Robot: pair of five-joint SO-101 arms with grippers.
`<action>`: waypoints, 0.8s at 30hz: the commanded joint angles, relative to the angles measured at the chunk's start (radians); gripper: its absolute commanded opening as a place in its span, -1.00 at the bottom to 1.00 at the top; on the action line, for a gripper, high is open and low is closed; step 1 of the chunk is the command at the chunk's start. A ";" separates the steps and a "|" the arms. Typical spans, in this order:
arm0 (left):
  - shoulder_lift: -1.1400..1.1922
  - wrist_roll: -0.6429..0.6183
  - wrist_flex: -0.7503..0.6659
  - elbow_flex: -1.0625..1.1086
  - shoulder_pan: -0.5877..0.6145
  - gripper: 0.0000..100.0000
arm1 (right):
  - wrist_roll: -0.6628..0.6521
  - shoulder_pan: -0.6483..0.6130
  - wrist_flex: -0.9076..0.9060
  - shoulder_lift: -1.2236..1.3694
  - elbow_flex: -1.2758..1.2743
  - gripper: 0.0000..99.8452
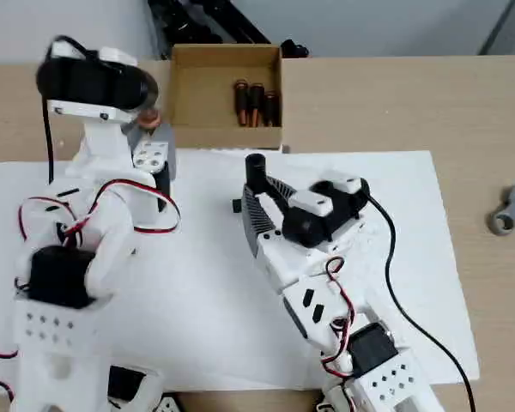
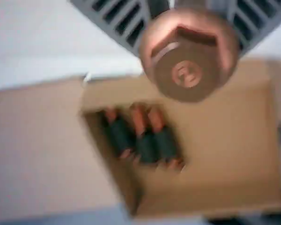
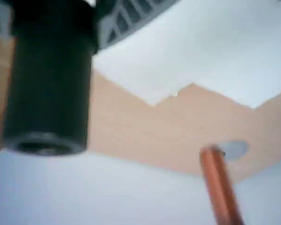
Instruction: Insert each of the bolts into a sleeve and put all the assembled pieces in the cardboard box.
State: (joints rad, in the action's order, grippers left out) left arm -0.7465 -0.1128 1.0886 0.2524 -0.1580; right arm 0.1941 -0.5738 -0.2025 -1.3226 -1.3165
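The cardboard box [image 1: 193, 86] stands open on the table [image 1: 463, 112], just past the far edge of a white sheet [image 1: 197, 283] on which both arms work. Inside the box three assembled pieces [image 1: 256, 104] lie side by side against one another, copper ends showing past dark sleeves, gathered toward the side of the box that faces the right arm.

The left gripper [image 1: 147, 130] hangs just outside the box, at the corner nearest the left arm. It is closed around a copper bolt [image 2: 187, 52]. In the left wrist view the bolt's hexagonal head faces the camera between the grey ribbed fingers [image 2: 114, 14], with the box interior and the three pieces beneath it.

The right gripper [image 1: 256, 187] sits over the white sheet, near the box wall that faces the arms and roughly in line with the three pieces. It clamps a black sleeve [image 3: 49, 89], which stands about upright and clear of the box. In the right wrist view the sleeve's round end points away from the gripper.

A small grey part [image 1: 508, 210] lies on the bare table, well apart from the box and beyond the sheet's edge on the right arm's side.
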 commanded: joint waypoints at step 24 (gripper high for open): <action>0.100 -0.160 0.032 -0.236 -0.324 -0.99 | -0.002 0.005 0.168 -0.018 -0.141 -0.98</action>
State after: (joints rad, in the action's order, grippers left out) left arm -0.6759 -0.2309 1.1193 0.0591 -0.4833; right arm 0.1941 -0.5738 -0.0598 -1.3226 -1.4668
